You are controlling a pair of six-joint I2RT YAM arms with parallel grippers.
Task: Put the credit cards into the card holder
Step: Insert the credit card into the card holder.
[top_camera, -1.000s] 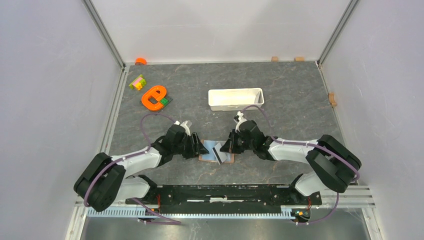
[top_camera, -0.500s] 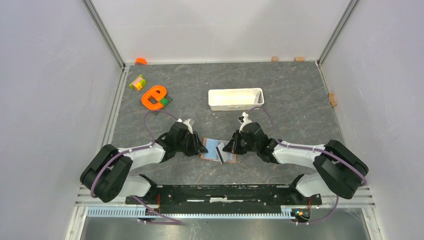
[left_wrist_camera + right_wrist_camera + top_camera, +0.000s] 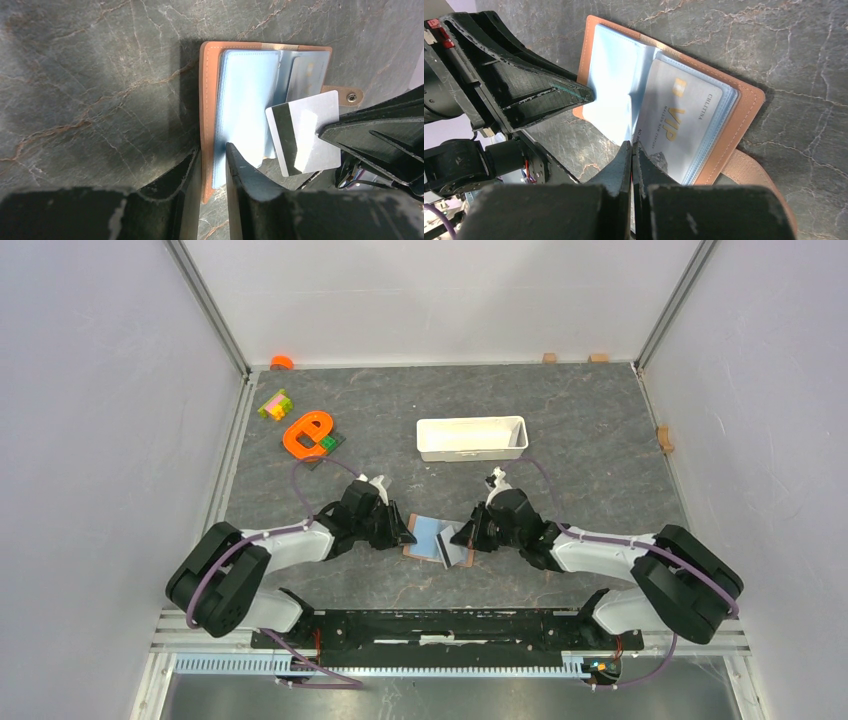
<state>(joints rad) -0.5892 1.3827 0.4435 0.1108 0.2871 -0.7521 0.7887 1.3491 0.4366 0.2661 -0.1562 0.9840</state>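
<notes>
The card holder (image 3: 436,539) lies open on the dark stone surface (image 3: 590,430), in the lower middle of the overhead view, between the two claws and touching both. The left claw (image 3: 405,533) meets it from the left of the frame and the right claw (image 3: 463,538) from the right.

In the left wrist view, the holder's brown cover runs down the centre of the frame, with pale blue sleeves fanned out to its right. The left claw's two fingers (image 3: 239,170) rise from the bottom edge with a narrow gap between them. The holder's brown edge and the margin of a blue sleeve sit in that gap. I cannot tell whether the fingers clamp the edge or only straddle it.

The right claw is pressed together on the striped card (image 3: 305,132), pinching its right-hand edge. The card hangs tilted over the right half of the holder, its dark stripe on the side nearer the sleeves. The snap tab (image 3: 351,96) pokes out just above it.

In the right wrist view, that card shows edge-on as a thin pale line rising from the closed fingertips at bottom centre. A second card, the VIP card (image 3: 679,117), sits tucked in a clear sleeve on the holder's right page.

A white tray (image 3: 472,437) stands well apart, above centre in the overhead view.
</notes>
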